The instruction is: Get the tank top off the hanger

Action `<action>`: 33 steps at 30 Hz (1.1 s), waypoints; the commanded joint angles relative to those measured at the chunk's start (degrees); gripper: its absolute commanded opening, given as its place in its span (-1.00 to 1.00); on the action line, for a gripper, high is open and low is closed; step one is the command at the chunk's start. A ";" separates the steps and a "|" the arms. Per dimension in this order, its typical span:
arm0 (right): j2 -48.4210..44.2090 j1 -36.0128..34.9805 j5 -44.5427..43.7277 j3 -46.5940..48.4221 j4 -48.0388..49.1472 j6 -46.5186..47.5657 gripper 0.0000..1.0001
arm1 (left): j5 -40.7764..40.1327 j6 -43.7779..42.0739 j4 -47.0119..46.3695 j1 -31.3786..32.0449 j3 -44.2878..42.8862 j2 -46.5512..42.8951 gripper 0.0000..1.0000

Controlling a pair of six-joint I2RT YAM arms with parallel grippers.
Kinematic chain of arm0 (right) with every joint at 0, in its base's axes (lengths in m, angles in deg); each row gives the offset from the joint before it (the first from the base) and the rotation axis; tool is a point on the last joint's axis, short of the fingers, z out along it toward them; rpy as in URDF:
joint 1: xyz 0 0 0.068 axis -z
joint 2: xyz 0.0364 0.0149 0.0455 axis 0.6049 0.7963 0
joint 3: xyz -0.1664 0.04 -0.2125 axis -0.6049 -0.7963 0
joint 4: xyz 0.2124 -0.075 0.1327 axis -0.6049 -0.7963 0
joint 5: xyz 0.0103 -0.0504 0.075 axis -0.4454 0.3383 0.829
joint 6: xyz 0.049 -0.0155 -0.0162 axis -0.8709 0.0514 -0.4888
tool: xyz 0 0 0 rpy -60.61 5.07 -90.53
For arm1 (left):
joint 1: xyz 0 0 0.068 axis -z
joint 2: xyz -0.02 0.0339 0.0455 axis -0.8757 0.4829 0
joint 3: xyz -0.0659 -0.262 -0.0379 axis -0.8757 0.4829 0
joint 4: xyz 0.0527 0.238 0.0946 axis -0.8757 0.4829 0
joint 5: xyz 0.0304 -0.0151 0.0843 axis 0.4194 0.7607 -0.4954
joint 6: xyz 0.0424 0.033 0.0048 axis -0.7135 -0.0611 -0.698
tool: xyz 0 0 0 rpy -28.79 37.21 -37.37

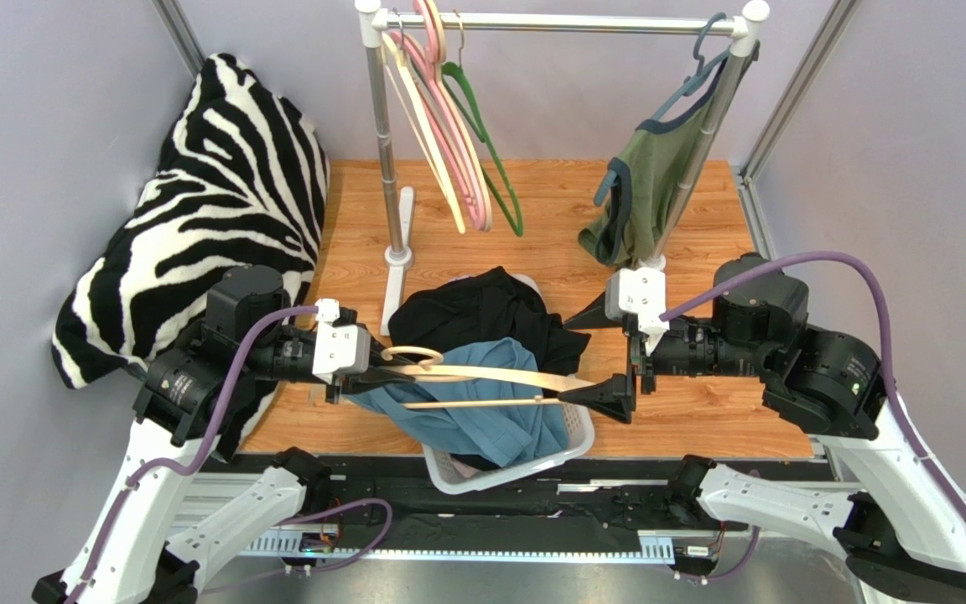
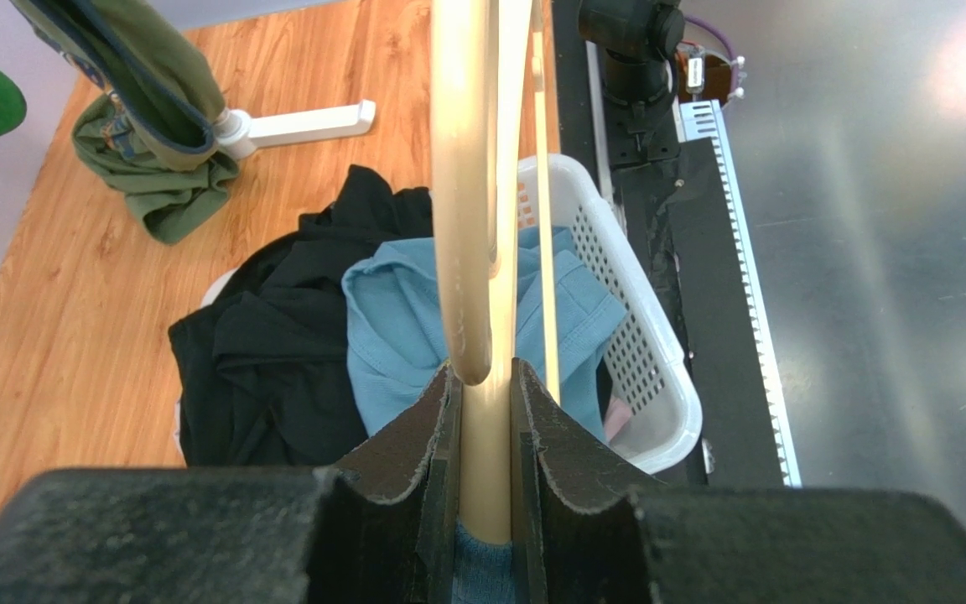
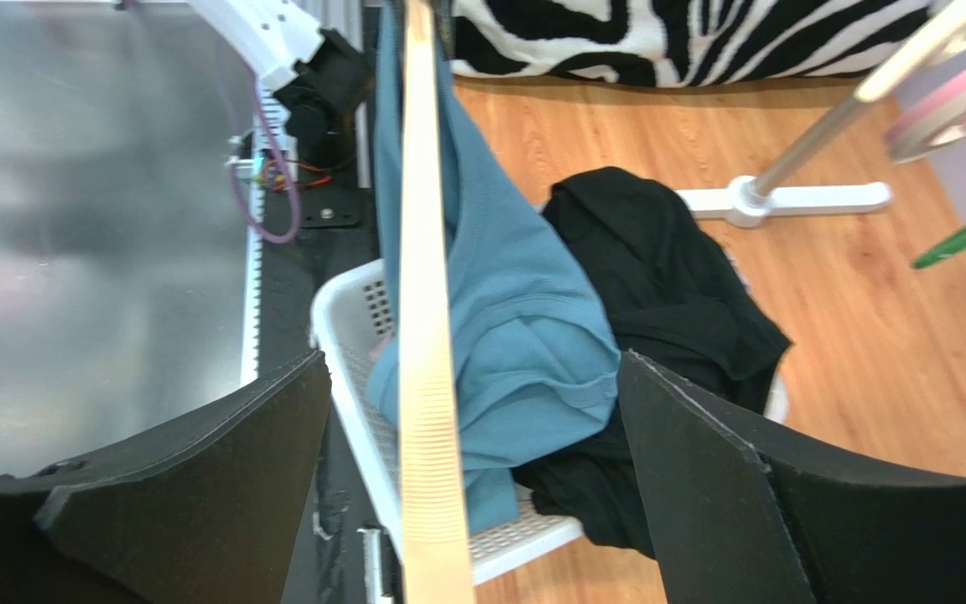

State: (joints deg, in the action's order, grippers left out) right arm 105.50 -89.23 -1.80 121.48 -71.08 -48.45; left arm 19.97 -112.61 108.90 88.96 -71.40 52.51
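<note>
Tank top [image 1: 486, 423], blue, soft and light, was draped from the wooden hanger [image 1: 513, 375] into the basket [image 1: 573, 443]; its loose cloth was judged the best hold. The hanger was clenched in the left hand [image 1: 375, 374]; the right hand [image 1: 595, 361] was spread open around its far end.

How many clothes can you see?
3: a green top on the rail, a black one in the basket, a blue one under the hanger. More may hide in the basket.
</note>
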 commanded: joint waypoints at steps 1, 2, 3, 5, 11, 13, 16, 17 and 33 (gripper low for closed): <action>-1.27 -0.29 5.60 -4.65 3.38 -5.19 0.75 | 1.06 -2.48 -1.49 0.64 -2.23 0.81 -0.95; -1.45 -0.29 5.60 -5.44 4.17 -6.24 0.70 | 1.06 -2.65 -1.40 0.64 -2.84 1.08 -0.95; -1.36 -0.29 5.60 -6.49 4.09 -6.51 0.67 | 1.14 -2.83 -1.40 0.73 -3.02 1.25 -0.95; -1.19 -0.37 5.43 -7.29 3.92 -6.95 0.61 | 1.15 -2.91 -1.40 0.90 -3.46 1.61 -0.96; -0.57 -0.29 3.59 -8.52 5.32 -7.74 0.38 | 1.32 -2.39 -1.58 1.52 -4.26 2.14 -0.97; -0.66 -0.29 2.62 -8.61 6.46 -7.91 0.30 | 1.41 -2.30 -1.84 1.61 -4.00 2.05 -0.94; -0.66 -0.29 1.39 -8.26 7.16 -8.09 -0.32 | 0.88 -1.16 -2.80 1.70 -2.50 1.52 -0.92; -0.66 -0.37 1.04 -8.43 7.34 -8.09 -0.86 | 0.45 0.50 -3.59 1.70 -2.06 1.17 -0.90; -11.72 -0.29 -10.55 -11.25 6.12 -11.95 -1.00 | -23.88 14.92 -15.62 1.70 -5.67 -4.10 0.98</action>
State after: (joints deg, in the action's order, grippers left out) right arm 97.74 -89.64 -6.72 108.60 -65.95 -58.50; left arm 4.74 -101.40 98.63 90.65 -74.81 51.51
